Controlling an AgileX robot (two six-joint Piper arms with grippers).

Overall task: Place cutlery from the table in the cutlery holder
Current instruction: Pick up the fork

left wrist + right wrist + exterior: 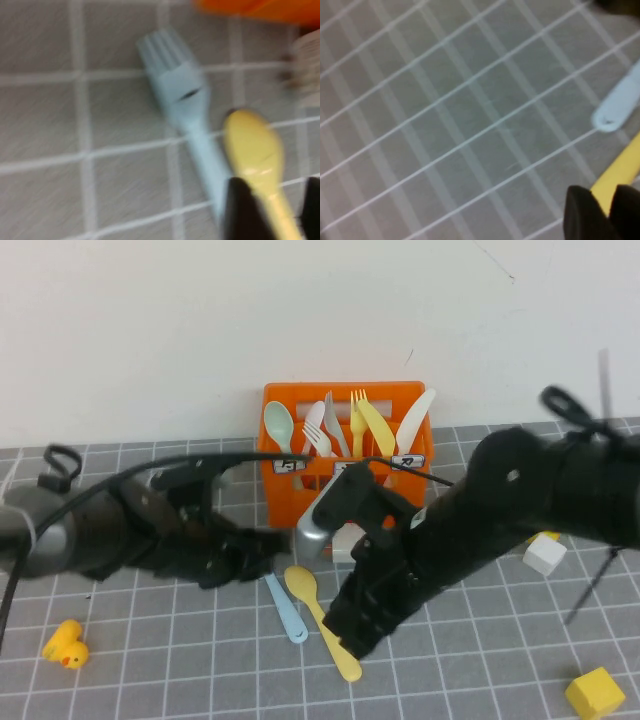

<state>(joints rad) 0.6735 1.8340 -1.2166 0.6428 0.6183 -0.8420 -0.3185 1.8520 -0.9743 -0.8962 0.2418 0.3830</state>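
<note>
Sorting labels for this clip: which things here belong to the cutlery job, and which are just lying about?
Job: light-blue fork, yellow spoon, orange cutlery holder; left gripper beside the fork, right gripper over the spoon's handle.
Lying about: toy duck, white block, yellow block.

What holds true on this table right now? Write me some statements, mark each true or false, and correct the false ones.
1. The yellow spoon lies on the table. True.
2. The light-blue fork stands in the cutlery holder. False: it lies on the table beside the yellow spoon.
3. The right gripper is over the yellow spoon's handle. True.
4. The left gripper hangs inside the cutlery holder. False: it hovers in front of it, near the light-blue fork's head.
</note>
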